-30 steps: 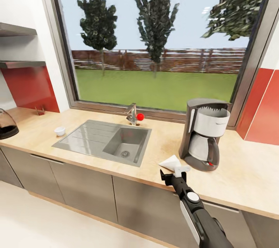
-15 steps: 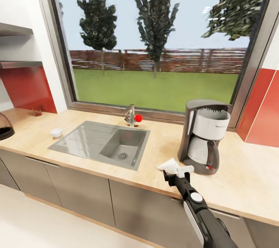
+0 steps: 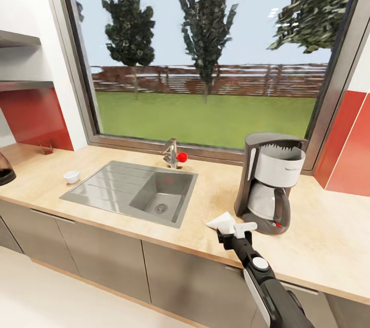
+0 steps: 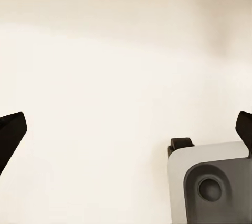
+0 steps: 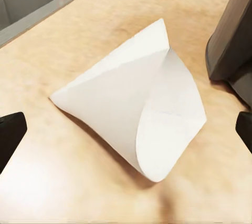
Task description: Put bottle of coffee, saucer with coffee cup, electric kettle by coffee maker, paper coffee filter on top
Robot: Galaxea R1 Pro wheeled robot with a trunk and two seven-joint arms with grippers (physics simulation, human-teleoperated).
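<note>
Our right gripper's fingers (image 5: 10,137) are sitting wide open, one on each side of the filter (image 5: 134,105), and they are holding nothing. We are hovering the right gripper (image 3: 232,229) just over that white paper cone, which is lying on its side on the countertop (image 3: 329,246), just beside the coffee maker (image 3: 270,181). We think the job now is to grab it. The paper is thin, so we are wanting to come down low and squeeze gently on the folded edge. Our left gripper (image 4: 126,129) is open too, over the floor, holding nothing. The cup (image 3: 71,176) is waiting past the sink (image 3: 97,189).
</note>
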